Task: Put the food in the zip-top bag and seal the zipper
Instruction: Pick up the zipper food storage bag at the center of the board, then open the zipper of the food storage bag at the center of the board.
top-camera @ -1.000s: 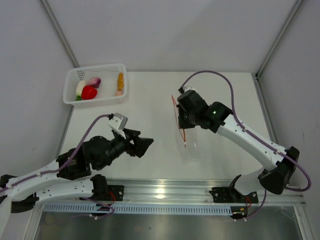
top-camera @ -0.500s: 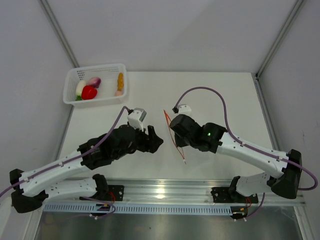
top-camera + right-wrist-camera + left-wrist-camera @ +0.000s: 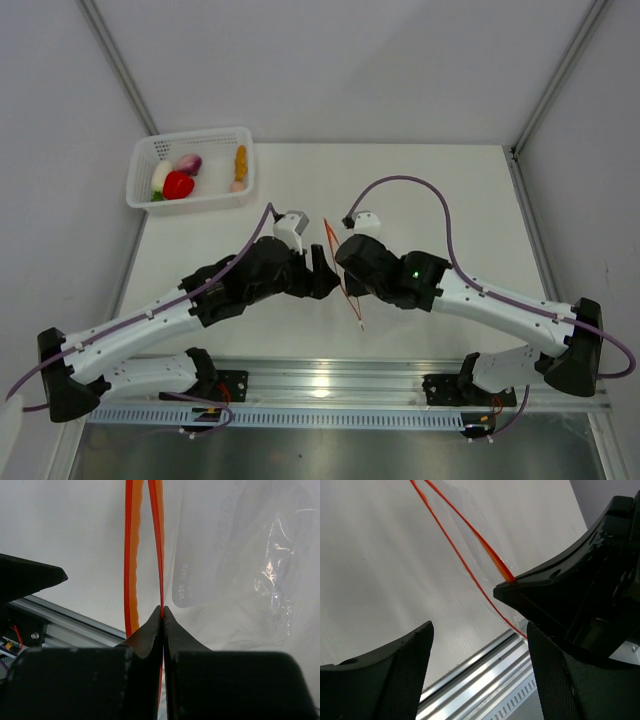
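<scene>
The food lies in the white basket (image 3: 145, 200) at the far left: a red round piece (image 3: 178, 184), a white and green piece (image 3: 160, 178), a purple piece (image 3: 190, 163) and an orange-yellow long piece (image 3: 240, 160). My right gripper (image 3: 162, 611) is shut on one lip of the zipper (image 3: 157, 545) and holds the clear zip-top bag (image 3: 240, 555) up with its mouth parted; the other lip (image 3: 131, 555) hangs free. My left gripper (image 3: 479, 630) is open and empty, just left of the bag mouth (image 3: 455, 545). In the top view the two grippers nearly meet at the orange strip (image 3: 343, 282).
The basket stands at the table's far left corner. The metal rail (image 3: 330, 385) runs along the near edge, below both grippers. Purple cables (image 3: 420, 185) loop over the right arm.
My left arm has swung right and forward until its open gripper is beside the bag mouth. My right arm has carried the bag left and nearer.
</scene>
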Robot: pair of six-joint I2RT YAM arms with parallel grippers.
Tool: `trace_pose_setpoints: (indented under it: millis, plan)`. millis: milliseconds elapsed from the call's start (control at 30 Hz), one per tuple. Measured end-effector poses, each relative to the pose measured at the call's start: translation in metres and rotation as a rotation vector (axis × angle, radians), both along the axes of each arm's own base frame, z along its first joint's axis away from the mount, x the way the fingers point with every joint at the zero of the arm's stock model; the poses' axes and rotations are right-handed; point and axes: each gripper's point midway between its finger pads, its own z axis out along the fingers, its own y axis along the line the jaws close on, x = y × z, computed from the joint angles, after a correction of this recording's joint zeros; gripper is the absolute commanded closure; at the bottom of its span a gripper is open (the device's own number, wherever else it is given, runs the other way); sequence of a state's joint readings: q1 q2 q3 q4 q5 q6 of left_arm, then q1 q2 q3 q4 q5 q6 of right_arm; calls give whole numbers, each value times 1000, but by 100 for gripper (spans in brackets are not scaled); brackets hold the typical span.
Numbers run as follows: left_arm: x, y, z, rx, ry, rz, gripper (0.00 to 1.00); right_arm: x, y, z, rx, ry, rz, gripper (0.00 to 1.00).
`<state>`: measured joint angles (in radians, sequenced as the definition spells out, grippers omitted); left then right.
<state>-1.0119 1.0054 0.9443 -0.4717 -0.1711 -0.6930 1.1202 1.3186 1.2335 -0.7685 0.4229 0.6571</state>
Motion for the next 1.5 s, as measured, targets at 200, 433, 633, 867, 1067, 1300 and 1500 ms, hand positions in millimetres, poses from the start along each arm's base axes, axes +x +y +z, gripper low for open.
trace_pose_setpoints:
  millis: [200, 433, 633, 867, 1067, 1300, 1500]
  plan:
    - [7, -11, -14, 15, 34, -5, 23, -3, 2, -2, 3, 0, 5, 100]
    - [18, -14, -38, 55, 94, 1, 39, -3, 5, 3, 25, -17, -9, 100]
    - [25, -12, -47, 39, 106, 6, 84, -4, 5, 14, 66, -36, -18, 100]
    - [21, 12, -69, 46, 126, 39, 97, 6, -24, 22, 31, -76, -142, 100]
    - [11, 32, -56, -16, 77, 54, 99, 14, -56, 42, 83, -105, -255, 100]
    - [6, 31, -46, -77, 30, 20, 84, 13, -59, 63, 190, -115, -257, 100]
    - [0, 27, -47, -64, 11, -54, 35, 17, -40, 28, 125, -57, -232, 100]
